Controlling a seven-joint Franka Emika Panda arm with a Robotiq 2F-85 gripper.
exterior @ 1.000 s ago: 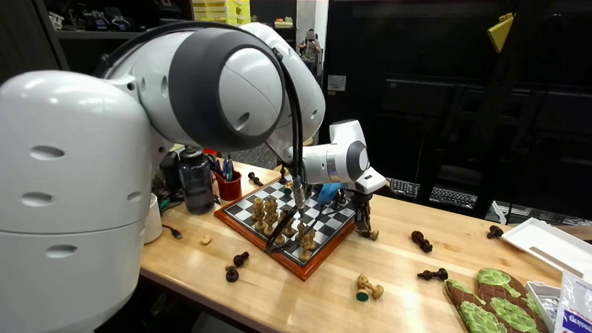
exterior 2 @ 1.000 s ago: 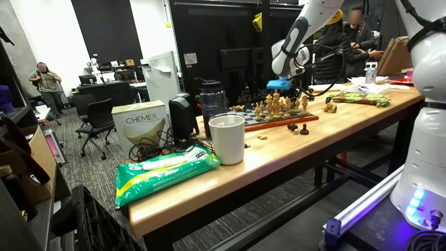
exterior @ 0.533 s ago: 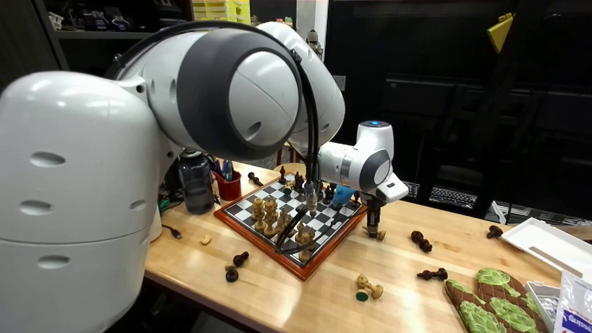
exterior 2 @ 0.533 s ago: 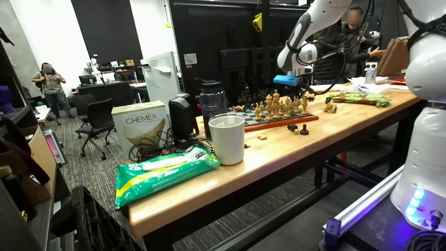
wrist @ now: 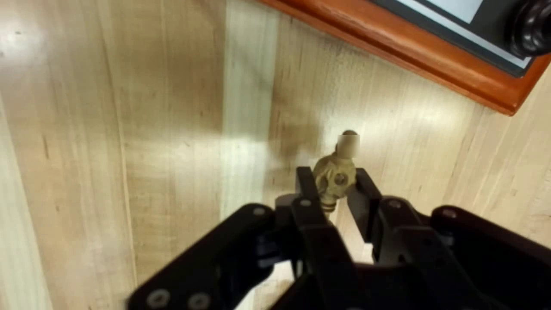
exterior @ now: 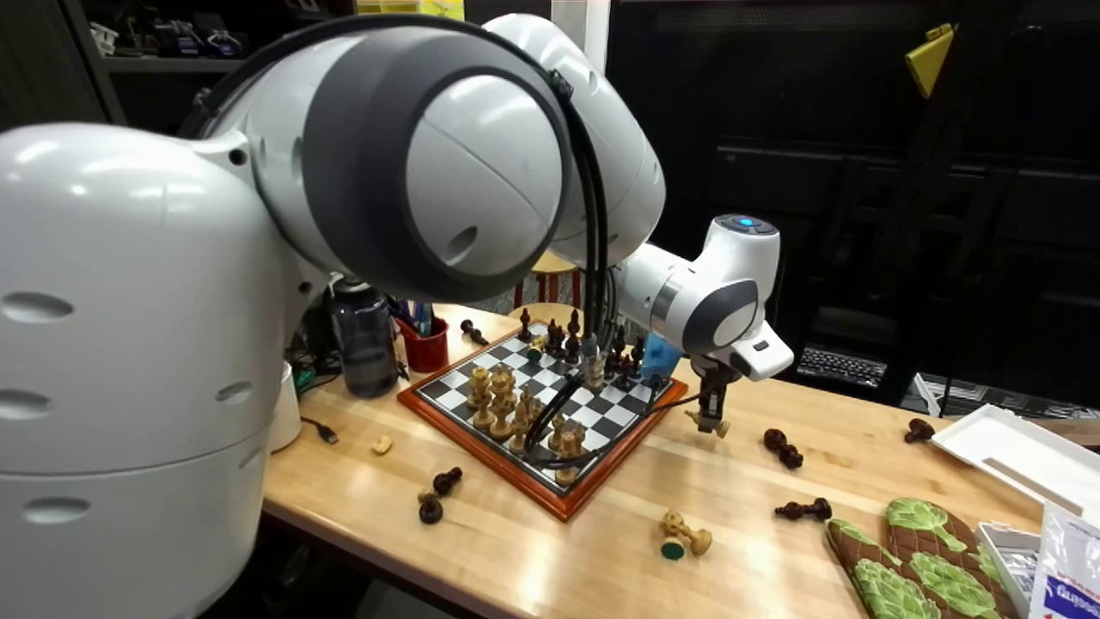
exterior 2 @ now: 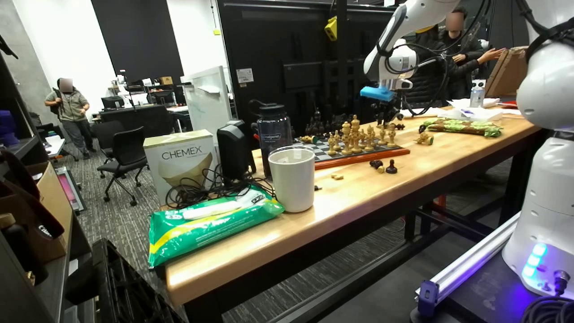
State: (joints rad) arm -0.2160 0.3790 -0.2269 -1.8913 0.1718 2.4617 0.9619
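The surface [exterior: 619,567] is pale, strip-grained wood with a glossy sheen, and the chessboard [wrist: 409,47] on it has a smooth reddish-brown frame round black and white squares. Turned honey-coloured pieces [exterior 2: 355,137] stand toward one edge of it, dark, polished pieces [wrist: 531,32] toward another, and a few fallen pieces [exterior: 819,510] lie on the bare wood. Quilted oven mitts [exterior: 937,563] printed with green leaves lie near a shallow, hard-edged white tray [exterior: 1005,438]. In an exterior view a red cup [exterior: 427,352] holds a bunch of pens [exterior: 423,316] just beside a dark, see-through bottle [exterior: 365,344]; a white cylindrical container [exterior 2: 292,186] with a clear rim, its contents hard to make out, stands just beside a shiny green packet [exterior 2: 215,231]. The tool [wrist: 334,174] is pinched nearly together, its two black fingers [wrist: 306,185] gripping a pale chess piece [wrist: 337,181] from either side. That piece hangs sideways over the surface, near a side of the chessboard and apart from its frame, with an end showing on each side of the tool in an exterior view. It is light tan, with a rounded, carved head marked by dark hollows, a ringed neck and a slim end that is partly blurred.
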